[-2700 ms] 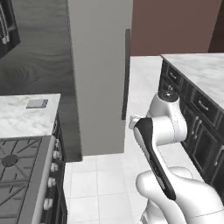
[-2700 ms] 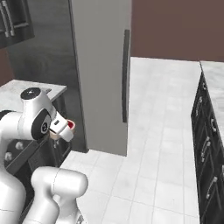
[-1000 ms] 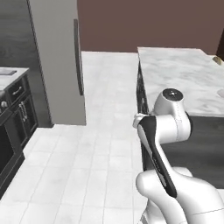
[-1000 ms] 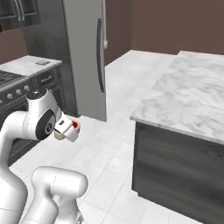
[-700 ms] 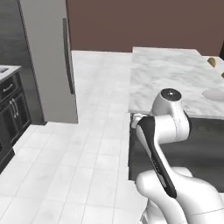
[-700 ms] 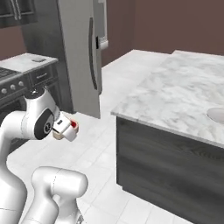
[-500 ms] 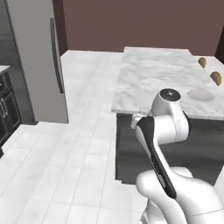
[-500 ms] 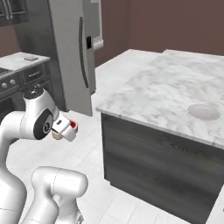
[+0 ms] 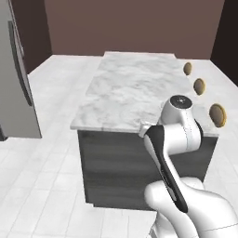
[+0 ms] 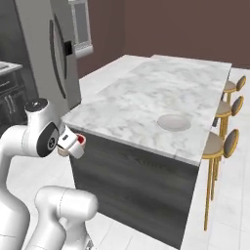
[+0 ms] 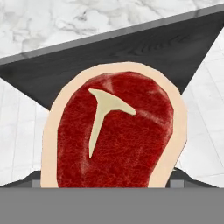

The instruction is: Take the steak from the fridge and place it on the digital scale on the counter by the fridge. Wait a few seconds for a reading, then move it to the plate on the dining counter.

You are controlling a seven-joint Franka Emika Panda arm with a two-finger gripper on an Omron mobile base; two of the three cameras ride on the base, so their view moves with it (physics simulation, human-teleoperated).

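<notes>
The dining counter [image 10: 146, 97] is a big marble slab on a dark base, and the robot stands by its near corner. The plate [image 10: 174, 122] sits near the slab's right edge, beside the stools [image 10: 222, 141]. The gripper [image 10: 73, 144] is low, just off that corner, pinching the steak [image 11: 114, 133] between its fingers. The steak looks soft, floppy and a bit slippery, so holding it across the middle seems best. It still has to go on the plate.
</notes>
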